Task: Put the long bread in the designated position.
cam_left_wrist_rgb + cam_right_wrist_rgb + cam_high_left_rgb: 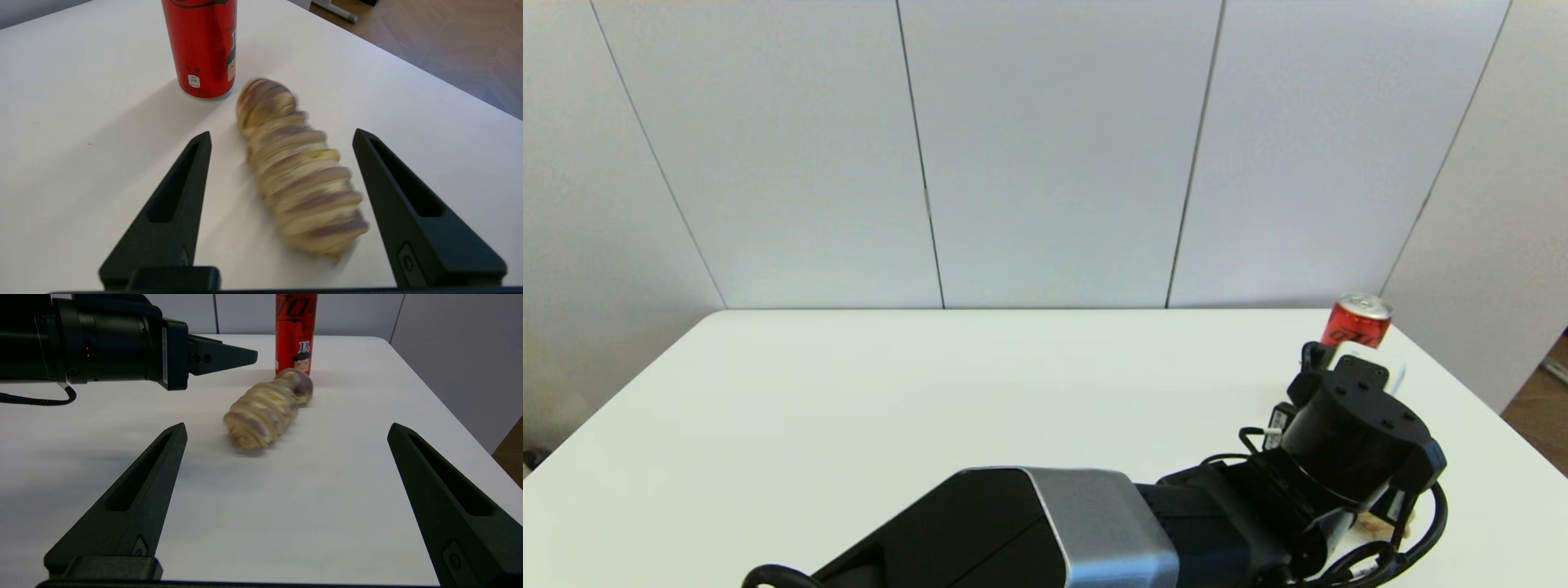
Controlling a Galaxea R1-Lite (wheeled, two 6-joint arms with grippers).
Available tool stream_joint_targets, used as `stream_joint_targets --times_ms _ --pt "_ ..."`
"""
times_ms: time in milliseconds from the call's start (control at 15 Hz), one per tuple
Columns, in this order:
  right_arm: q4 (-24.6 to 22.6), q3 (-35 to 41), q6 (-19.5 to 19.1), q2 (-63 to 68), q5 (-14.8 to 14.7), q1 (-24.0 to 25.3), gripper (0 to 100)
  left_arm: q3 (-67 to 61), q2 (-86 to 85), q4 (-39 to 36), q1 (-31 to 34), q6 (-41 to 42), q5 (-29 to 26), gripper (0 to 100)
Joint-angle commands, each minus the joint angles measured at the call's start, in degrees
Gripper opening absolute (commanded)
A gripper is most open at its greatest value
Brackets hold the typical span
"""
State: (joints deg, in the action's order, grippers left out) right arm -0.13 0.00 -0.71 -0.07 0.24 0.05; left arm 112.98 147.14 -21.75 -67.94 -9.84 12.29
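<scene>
White table (931,392), pale panel walls behind. Long bread (296,171) lies flat on the tabletop near the far right corner, one end just beside the base of a red soda can (202,47) that stands upright; whether they touch is hard to tell. Bread looks motion-blurred in both wrist views.

Left arm reaches across the table to the right side; in the head view its wrist housing covers the bread almost entirely. Left gripper (282,136) has its fingers spread wide, one on each side of the loaf's near half, nothing held. From the right wrist view that gripper sits above table level, tips pointing toward the can, with the bread lying below and ahead of them, no contact visible.

Right gripper (286,430) sits low over the table nearer the robot, fingers wide apart, empty, aimed at the bread and well short of it.
</scene>
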Motion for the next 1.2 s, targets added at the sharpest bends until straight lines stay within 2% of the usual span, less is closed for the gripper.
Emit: stream_joint_targets --times_ms 67,200,267,400,533,667,1000,1200 --pt "0.0 0.1 -0.1 0.1 0.0 0.0 100 0.0 -1.3 0.0 -0.4 -0.1 0.2 100" --pt "0.0 0.1 0.0 0.1 0.0 0.0 100 -0.1 -2.6 3.0 -0.4 -0.3 0.1 100" --pt "0.0 0.1 -0.1 0.1 0.0 0.0 100 -0.7 -4.2 7.9 -0.4 -0.3 0.1 100" --pt "-0.1 0.1 -0.1 0.1 0.0 0.0 100 -1.2 -7.7 24.8 1.2 -0.1 0.2 100" --pt "0.0 0.1 0.0 0.1 0.0 0.0 100 -1.1 -11.7 48.7 3.9 0.0 0.2 100" --pt "0.0 0.1 0.0 0.1 0.0 0.0 100 -1.1 -15.0 63.9 6.8 -0.1 0.3 100" --pt "0.0 0.1 -0.1 0.1 0.0 0.0 100 -1.4 -25.6 86.2 19.7 0.1 0.1 100" --pt "0.0 0.1 0.0 0.1 0.0 0.0 100 -1.8 -30.5 92.7 30.0 1.2 0.1 100"
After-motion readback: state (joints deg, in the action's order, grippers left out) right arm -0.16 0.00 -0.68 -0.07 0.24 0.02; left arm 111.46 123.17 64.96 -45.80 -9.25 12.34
